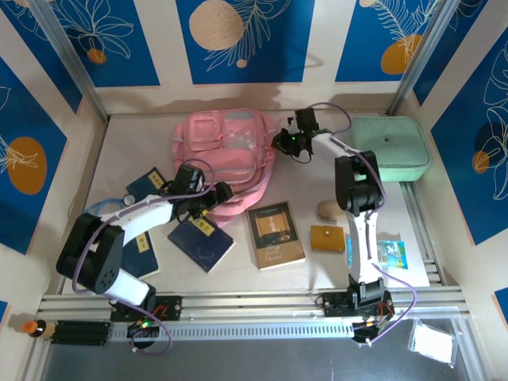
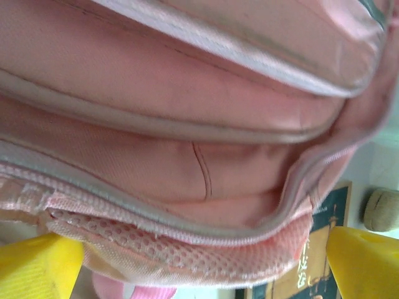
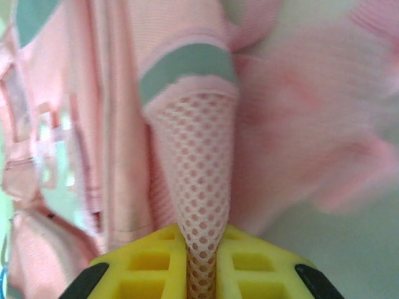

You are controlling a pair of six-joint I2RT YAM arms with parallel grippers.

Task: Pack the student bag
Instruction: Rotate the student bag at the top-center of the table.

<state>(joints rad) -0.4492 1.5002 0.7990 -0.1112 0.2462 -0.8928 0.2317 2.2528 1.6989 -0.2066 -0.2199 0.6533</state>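
Student bag [image 1: 226, 155]: pink and soft, lying flat toward the far middle of the table [image 1: 135, 147] with its grey-trimmed front pockets facing up.
Bag's mesh strip [image 3: 199, 156]: pink netting topped by a grey band, on the bag's right side; it narrows as it runs down between my right fingers.
My right gripper [image 3: 201, 268]: clamped on that mesh strip, yellow pads pressed to it from both sides; from above it sits at the bag's right edge [image 1: 284, 143].
My left gripper [image 2: 199, 268]: jaws wide apart, one yellow finger [image 2: 37, 268] at each lower corner of my wrist view, holding nothing; the bag's near mesh edge lies between them. From above it is at the bag's near edge [image 1: 213, 197].
Bag's zip line [image 2: 187, 233]: a pale curved seam just above that mesh edge.
Book [image 1: 275, 234]: dark cover with a gold frame, flat just near of the bag; its gold lettering is too small and blurred to read.
Blue booklets: one [image 1: 201, 242] beside the book, one [image 1: 149, 182] left of the bag, one [image 1: 143, 252] under my left arm; each carries a small yellow mark I cannot read.
Tan round lump [image 1: 328, 209]: right of the book.
Brown wallet [image 1: 327, 237]: just near of the lump.
Blue-green packet [image 1: 390, 252]: right of my right arm; print unreadable.
Mint-green case [image 1: 389, 149]: far right corner, well apart from the bag.
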